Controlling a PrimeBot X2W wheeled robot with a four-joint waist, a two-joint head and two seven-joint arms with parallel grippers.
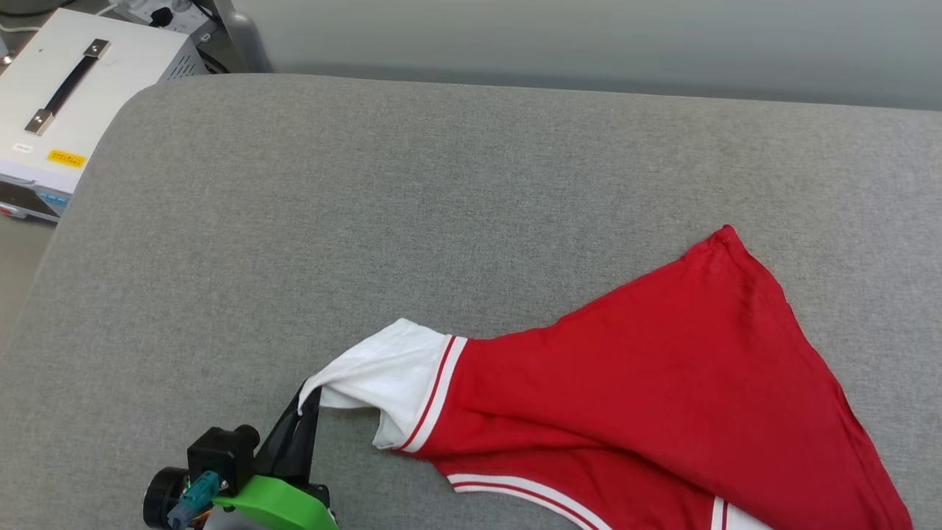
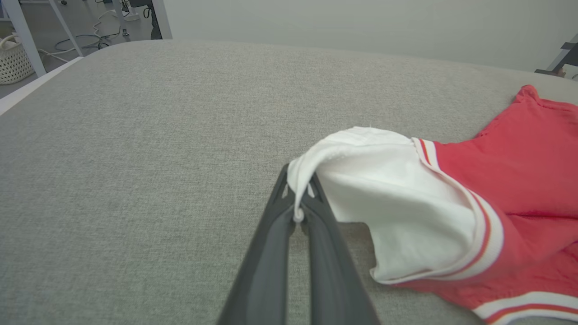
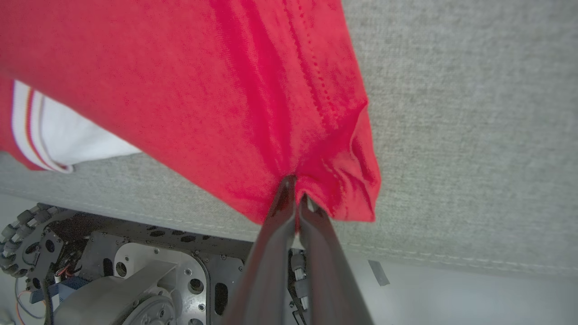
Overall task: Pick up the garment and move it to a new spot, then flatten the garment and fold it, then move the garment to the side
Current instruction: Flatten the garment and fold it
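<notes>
Left gripper (image 2: 298, 201) is pinched tight on the white sleeve (image 1: 383, 375) of the red jersey (image 1: 662, 383), right gripper (image 3: 294, 192) clamped on its red hem, so I'd pull apart evenly and low.

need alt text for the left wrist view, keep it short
The left gripper is shut on the edge of the white sleeve of a red shirt, whose body lies to the right on a grey fabric surface. Past the surface's far left corner are floor cables and a pale basket.
</notes>
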